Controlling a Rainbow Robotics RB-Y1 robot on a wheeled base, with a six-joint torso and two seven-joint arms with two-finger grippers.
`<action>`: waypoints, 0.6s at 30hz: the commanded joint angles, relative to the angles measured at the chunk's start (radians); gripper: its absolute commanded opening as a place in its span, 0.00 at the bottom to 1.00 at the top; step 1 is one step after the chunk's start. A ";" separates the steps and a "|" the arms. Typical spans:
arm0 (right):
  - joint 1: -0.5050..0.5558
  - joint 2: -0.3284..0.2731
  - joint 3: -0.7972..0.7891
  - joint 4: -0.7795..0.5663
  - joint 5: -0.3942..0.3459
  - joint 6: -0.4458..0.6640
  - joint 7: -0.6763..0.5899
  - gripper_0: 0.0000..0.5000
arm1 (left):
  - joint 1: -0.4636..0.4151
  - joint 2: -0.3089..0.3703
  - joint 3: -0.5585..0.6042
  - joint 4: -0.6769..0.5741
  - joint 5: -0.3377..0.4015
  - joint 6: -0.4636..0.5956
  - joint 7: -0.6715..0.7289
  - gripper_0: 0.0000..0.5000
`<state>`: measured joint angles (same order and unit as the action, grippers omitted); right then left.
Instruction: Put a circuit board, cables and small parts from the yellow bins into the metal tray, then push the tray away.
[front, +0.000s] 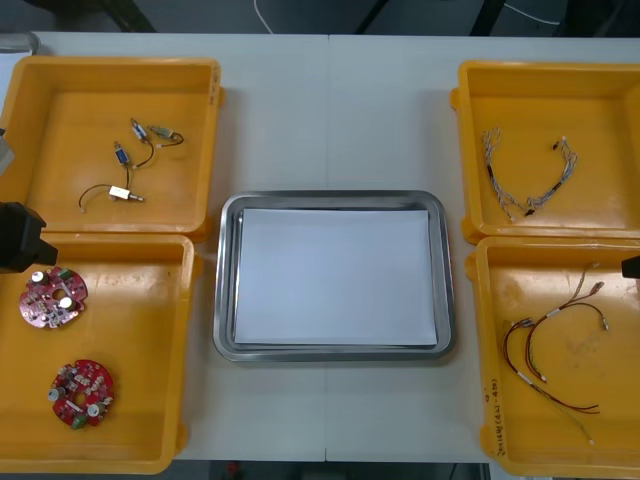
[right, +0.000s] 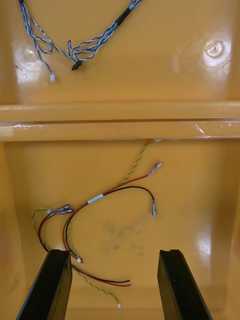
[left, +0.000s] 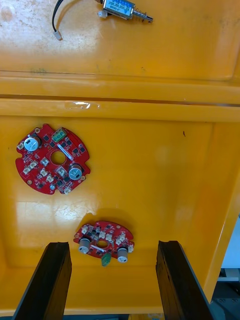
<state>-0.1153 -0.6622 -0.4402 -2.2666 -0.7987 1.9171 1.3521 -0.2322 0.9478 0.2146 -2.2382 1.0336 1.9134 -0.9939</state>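
Round red circuit boards (front: 53, 298), 2 of them, lie in the near left yellow plastic bin (front: 140, 340). 1 sits up by the wall shared with the far left yellow bin (front: 60, 110), the other further back from it.

Front view gives the whole layout. A rectangular shiny metal tray (front: 228, 300), white inside, sits on the light table (front: 330, 110) between the 4 bins. Small metal parts (front: 150, 135) with black leads are in the far left bin, a twisted blue and white cable (front: 525, 180) is in the far right yellow bin (front: 600, 110), and thin red and yellow cables (front: 555, 350) are in the near right yellow bin (front: 620, 420). Of the arms it only catches a black chunk of the left arm (front: 15, 240) at 1 edge and a sliver of the right arm (front: 631, 267) at the other.

Wrist views fill that in. The left gripper (left: 112, 245) points into the board bin, its 2 black fingers (left: 50, 280) spread wide and gripping nothing, with 1 board showing in the gap by the fingertips. You can make out silver round components on both boards too. The right gripper (right: 113, 252) points into the near right bin, spread just as wide with nothing held. The red and yellow cables lie loose on the bin floor, and a few ends run between its fingers (right: 172, 285).
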 joint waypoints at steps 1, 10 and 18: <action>0.016 -0.040 0.012 -0.028 -0.008 0.003 0.041 1.00 | 0.021 0.043 0.032 -0.015 -0.003 0.006 -0.078 1.00; 0.016 -0.040 0.012 -0.028 -0.008 0.003 0.041 1.00 | 0.021 0.043 0.032 -0.015 -0.003 0.006 -0.078 1.00; 0.016 -0.040 0.012 -0.028 -0.008 0.003 0.041 1.00 | 0.021 0.043 0.032 -0.015 -0.003 0.006 -0.078 1.00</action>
<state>-0.1153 -0.6622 -0.4402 -2.2666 -0.7987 1.9171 1.3521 -0.2322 0.9478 0.2146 -2.2382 1.0336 1.9134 -0.9939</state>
